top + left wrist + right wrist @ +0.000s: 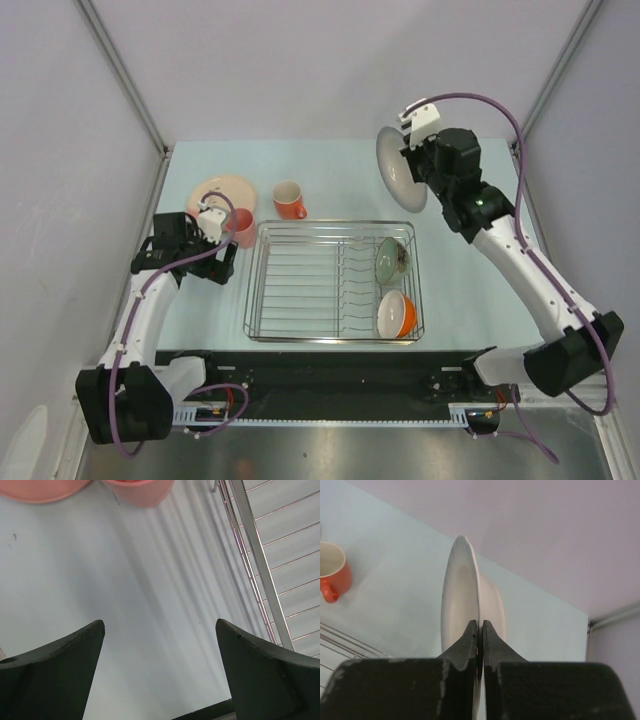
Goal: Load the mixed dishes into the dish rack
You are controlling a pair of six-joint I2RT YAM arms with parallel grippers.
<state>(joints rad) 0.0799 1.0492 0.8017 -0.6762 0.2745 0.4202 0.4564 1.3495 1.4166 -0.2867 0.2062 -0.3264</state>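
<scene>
Carrying step, with the white plate [398,170] in hand. Pinched at the rim by the right gripper [415,160], fingers [470,637] closed flat against both faces. Held on edge, in the air over the far right corner of the table [330,170], beyond the rack [250,300] and well clear of its wires.

Already in the rack, at the right end: green bowl [390,257] and orange bowl [396,313], both tilted against the dividers [350,275]. Not yet loaded: mug [290,200] just past the far rail, and cup [242,228] and leaf plate [222,190] off the far left corner. Cannot tell whether the cup touches that plate or merely overlaps it in view.

Left gripper [160,627] low over bare table on the near side of the cup, left of the rack, spread wide, holding nothing.

Next, by the look of it: bring the white plate back toward the arms and over the dividers, keep it upright, and turn the wrist until its edge runs with a free slot left of the green bowl. Then lower slowly until the rim seats between two wires, and only then ease the fingers apart. Likely trouble: a thin rim grip, so a knock on a wire could twist the plate loose.
</scene>
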